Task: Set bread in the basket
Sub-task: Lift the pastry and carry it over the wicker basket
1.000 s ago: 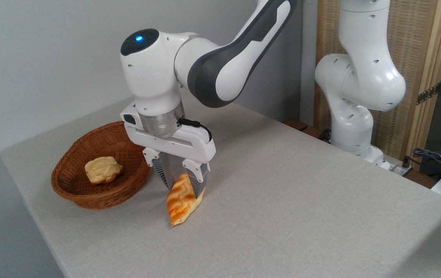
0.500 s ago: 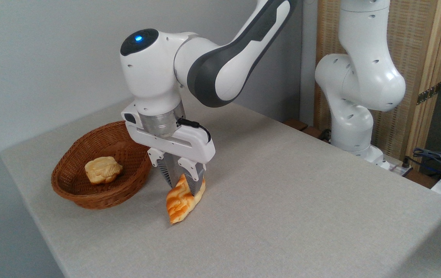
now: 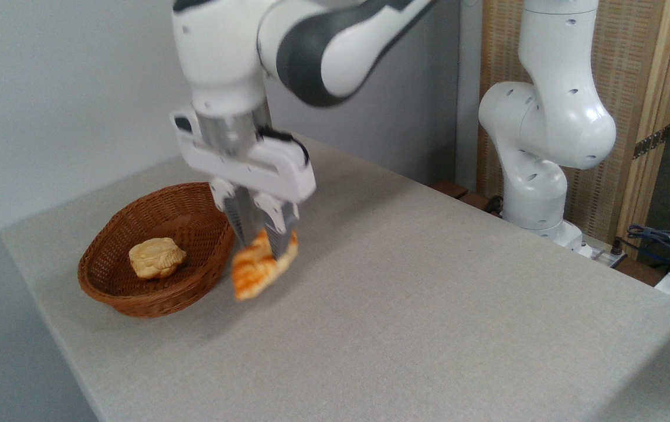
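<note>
Table (image 3: 428, 305): grey cloth top filling most of the view, its left corner by the pale wall.
Arm (image 3: 335, 53): white and dark grey, reaching in from the top and pointing straight down over the left half of the table; slightly blurred.
Arm base (image 3: 537, 152): white column standing at the far right edge of the table, in front of a wooden screen.
Basket (image 3: 109, 290): reddish-brown wicker, oval, sitting on the table at the left, just left of the gripper.
Gripper (image 3: 258, 237): 2 fingers closed down tight on the loaf's upper end, pinching it from both sides.
Bread (image 3: 252, 272): golden braided loaf, up in the air and clear of the table, hanging tilted with its low tip pointing down-left, right beside the basket's right rim and not inside it.
Bun (image 3: 156, 258): 1 pale lumpy roll lying in the basket, left of centre.
</note>
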